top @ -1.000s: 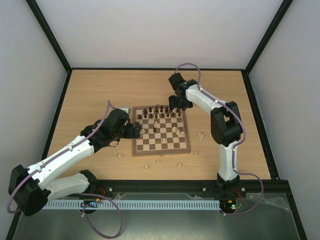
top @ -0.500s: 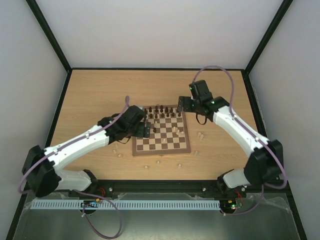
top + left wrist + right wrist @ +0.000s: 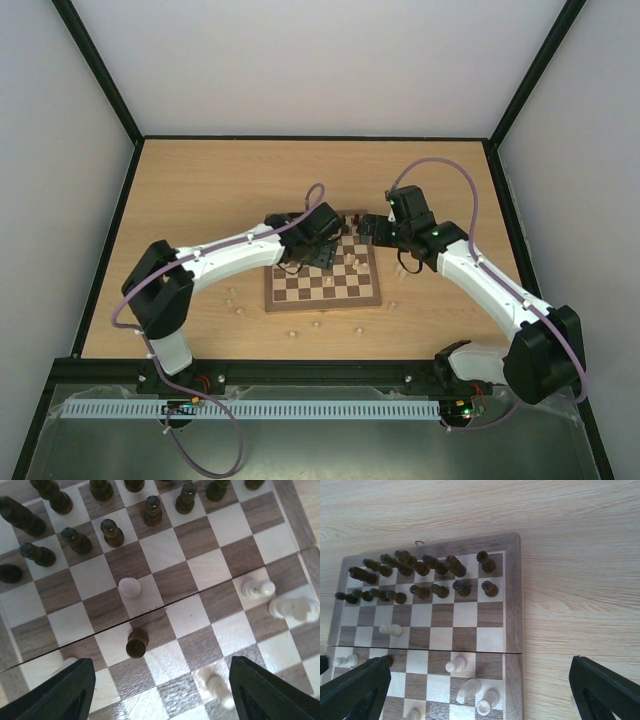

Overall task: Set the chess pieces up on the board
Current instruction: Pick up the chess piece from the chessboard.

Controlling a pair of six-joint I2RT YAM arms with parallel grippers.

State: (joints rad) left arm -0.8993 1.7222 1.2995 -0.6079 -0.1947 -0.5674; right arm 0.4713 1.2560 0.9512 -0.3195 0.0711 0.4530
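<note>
Inspector: Pieces?
Assessor: Chess pieces [image 3: 420, 570] are mostly sitting on the board [image 3: 512, 595], dark ones crowding the far rows. Left gripper [image 3: 160, 690] is hovering spread, empty, over a stray dark pawn [image 3: 137, 642], presumably targeting it; right gripper [image 3: 480, 680] likewise spread, empty.

Dark-brown and cream checks cover the mid-brown-framed board [image 3: 512, 595]; dark-brown pieces [image 3: 455, 567] stand beyond the black right claw [image 3: 480, 700], cream pieces [image 3: 455, 666] nearer it; the tabletop [image 3: 570, 555] is pale woodgrain.

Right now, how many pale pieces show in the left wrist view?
5 pale pieces: one central, two at right, one near bottom, one partly behind a finger; more possibly hidden.
</note>
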